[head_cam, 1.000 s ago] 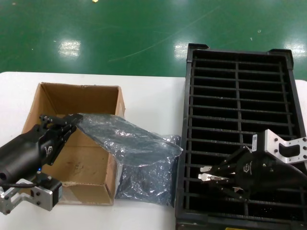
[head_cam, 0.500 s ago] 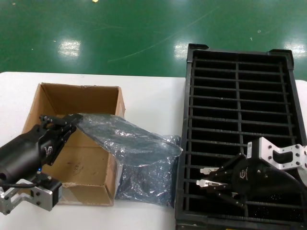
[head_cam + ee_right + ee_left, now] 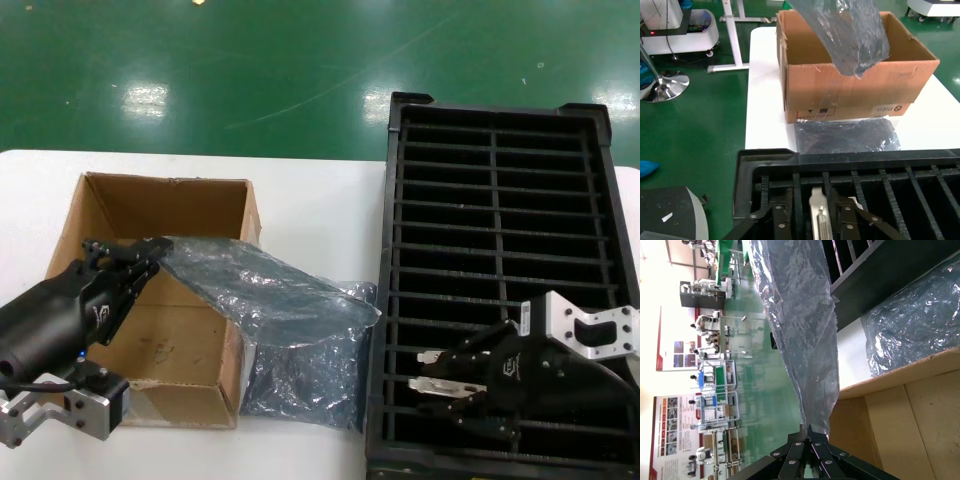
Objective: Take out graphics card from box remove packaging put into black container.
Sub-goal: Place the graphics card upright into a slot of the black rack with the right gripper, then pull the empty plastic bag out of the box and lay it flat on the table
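Note:
My left gripper (image 3: pixel 150 250) (image 3: pixel 807 429) is shut on one end of the packaging (image 3: pixel 260 285) (image 3: pixel 800 330), a crinkly grey-blue bag held over the brown box (image 3: pixel 165 180) (image 3: pixel 850 85). The bag hangs out past the box's right wall. My right gripper (image 3: pixel 430 370) (image 3: pixel 816 200) is low over the near rows of the black container (image 3: pixel 500 105) (image 3: pixel 770 157). It is opening around the graphics card (image 3: pixel 819 215), whose silver bracket stands between the fingers and points down into a slot. The card's dark board is hidden.
A second grey-blue bag (image 3: pixel 300 375) (image 3: pixel 845 135) lies flat on the white table (image 3: pixel 320 200) between the box and the tray. The tray's far rows show only dark slots. Green floor lies beyond the table's far edge.
My right gripper has sunk with the card toward the tray's near rows. The left gripper and its bag have not moved.

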Robot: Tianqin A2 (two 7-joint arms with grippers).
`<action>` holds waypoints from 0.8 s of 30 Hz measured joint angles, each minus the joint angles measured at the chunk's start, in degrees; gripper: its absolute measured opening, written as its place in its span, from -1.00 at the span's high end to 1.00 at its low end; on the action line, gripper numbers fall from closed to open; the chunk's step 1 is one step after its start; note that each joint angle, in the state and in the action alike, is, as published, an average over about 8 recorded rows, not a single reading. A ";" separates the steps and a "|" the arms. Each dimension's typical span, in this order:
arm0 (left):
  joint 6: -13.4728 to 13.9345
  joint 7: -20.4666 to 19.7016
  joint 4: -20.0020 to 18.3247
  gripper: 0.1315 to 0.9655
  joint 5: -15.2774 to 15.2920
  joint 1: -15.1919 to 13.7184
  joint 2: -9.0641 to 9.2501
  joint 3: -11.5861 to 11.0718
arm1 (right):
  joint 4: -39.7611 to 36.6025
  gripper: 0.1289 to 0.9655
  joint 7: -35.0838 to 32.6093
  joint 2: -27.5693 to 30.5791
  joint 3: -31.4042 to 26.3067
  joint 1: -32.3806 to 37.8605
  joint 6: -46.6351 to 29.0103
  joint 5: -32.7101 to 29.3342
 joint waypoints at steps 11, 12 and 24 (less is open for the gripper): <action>0.00 0.00 0.00 0.98 0.00 0.00 0.00 0.00 | 7.11 0.28 3.08 3.03 2.65 -2.82 2.26 0.65; 0.00 0.00 0.00 0.98 0.00 0.00 0.00 0.00 | 7.81 0.23 3.56 3.14 3.18 -3.38 3.25 0.45; 0.00 0.00 0.00 0.98 0.00 0.00 0.00 0.00 | 14.84 -0.24 17.11 -6.00 17.29 -16.88 24.87 -17.07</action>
